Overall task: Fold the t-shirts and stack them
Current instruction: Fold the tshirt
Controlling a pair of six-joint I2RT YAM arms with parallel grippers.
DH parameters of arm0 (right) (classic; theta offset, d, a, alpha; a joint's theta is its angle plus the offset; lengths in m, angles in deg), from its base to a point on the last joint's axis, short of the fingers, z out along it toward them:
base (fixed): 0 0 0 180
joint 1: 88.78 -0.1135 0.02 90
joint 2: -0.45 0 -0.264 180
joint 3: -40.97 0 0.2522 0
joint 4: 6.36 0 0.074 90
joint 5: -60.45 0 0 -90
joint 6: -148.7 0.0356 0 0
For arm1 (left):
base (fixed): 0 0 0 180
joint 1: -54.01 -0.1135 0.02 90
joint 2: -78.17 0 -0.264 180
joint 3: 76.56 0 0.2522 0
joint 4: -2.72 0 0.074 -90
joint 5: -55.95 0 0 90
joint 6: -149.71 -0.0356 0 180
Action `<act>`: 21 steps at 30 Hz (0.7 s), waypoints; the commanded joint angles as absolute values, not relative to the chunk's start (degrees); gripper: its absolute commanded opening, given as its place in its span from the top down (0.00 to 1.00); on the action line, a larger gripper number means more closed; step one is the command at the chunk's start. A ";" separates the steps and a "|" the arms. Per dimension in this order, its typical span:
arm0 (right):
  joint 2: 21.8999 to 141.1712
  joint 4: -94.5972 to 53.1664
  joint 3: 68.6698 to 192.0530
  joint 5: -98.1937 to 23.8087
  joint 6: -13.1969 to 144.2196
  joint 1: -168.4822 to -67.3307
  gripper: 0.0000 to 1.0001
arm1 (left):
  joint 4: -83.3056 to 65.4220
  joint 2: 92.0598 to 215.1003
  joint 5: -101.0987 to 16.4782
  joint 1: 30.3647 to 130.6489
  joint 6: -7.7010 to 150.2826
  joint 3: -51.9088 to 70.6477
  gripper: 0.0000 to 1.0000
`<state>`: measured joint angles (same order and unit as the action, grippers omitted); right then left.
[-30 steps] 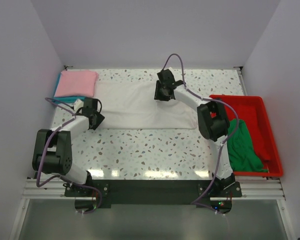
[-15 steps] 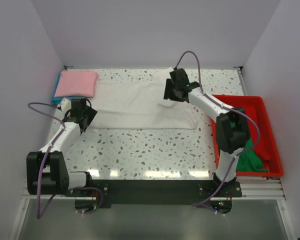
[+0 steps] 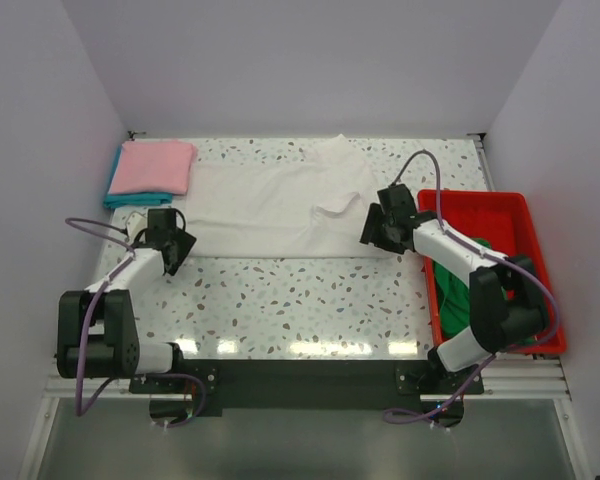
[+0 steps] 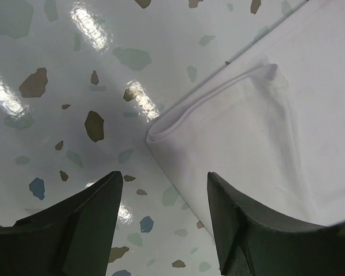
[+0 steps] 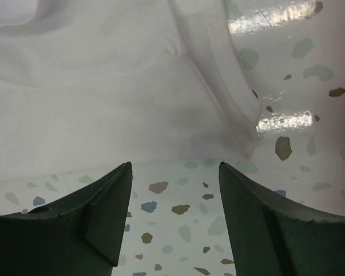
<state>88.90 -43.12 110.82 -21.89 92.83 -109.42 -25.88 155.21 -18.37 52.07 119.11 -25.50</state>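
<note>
**Top external view: both arms have come down to the near corners of the white t-shirt [image 3: 260, 210]**

Half a second ago the right gripper [image 3: 376, 228] was over the far right part of the shirt. It now sits at the near right corner, and a loose flap of cloth lies turned over on the shirt's right part. The left gripper [image 3: 174, 248] has shifted only slightly and is at the near left corner. In both wrist views the fingers stand apart with nothing between them, cloth edge and speckled table [image 3: 300, 300] below. I judge one fold is finished and the arms are set to pinch the near edge for the next.

The shirt lies flat across the far middle of the table as a band, its long axis running left to right. Which end holds the neck I cannot tell. The pink t-shirt [image 3: 152, 165] rests folded on the teal t-shirt [image 3: 130, 200] at far left; the green t-shirt [image 3: 460, 295] waits crumpled in the red tray [image 3: 480, 200].
</note>
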 commanded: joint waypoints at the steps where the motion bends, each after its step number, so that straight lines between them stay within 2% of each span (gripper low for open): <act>1: 84.92 -40.33 108.70 -22.17 94.38 -108.21 0.33 | -21.77 157.71 -17.09 51.28 120.44 -26.06 0.35; 7: 83.51 -39.64 104.92 -18.83 94.82 -107.41 0.30 | -21.07 159.91 -16.21 51.28 121.41 -26.15 0.38; 14: 89.13 -36.21 104.47 -17.86 94.82 -106.45 0.34 | -20.80 160.97 -14.71 51.28 121.67 -26.15 0.43; 16: 90.79 -35.15 104.65 -18.21 94.73 -106.10 0.37 | -20.63 161.58 -14.54 51.28 121.85 -26.24 0.46; 17: 91.24 -34.89 105.17 -18.47 94.73 -105.48 0.38 | -20.19 161.93 -14.54 51.28 121.85 -26.32 0.51; 19: 92.29 -34.36 105.61 -19.09 94.56 -104.95 0.47 | -19.57 162.72 -14.89 51.28 121.85 -26.32 0.58; 21: 92.91 -34.27 106.58 -19.53 94.38 -104.78 0.61 | -19.05 163.16 -15.50 51.28 121.85 -26.50 0.71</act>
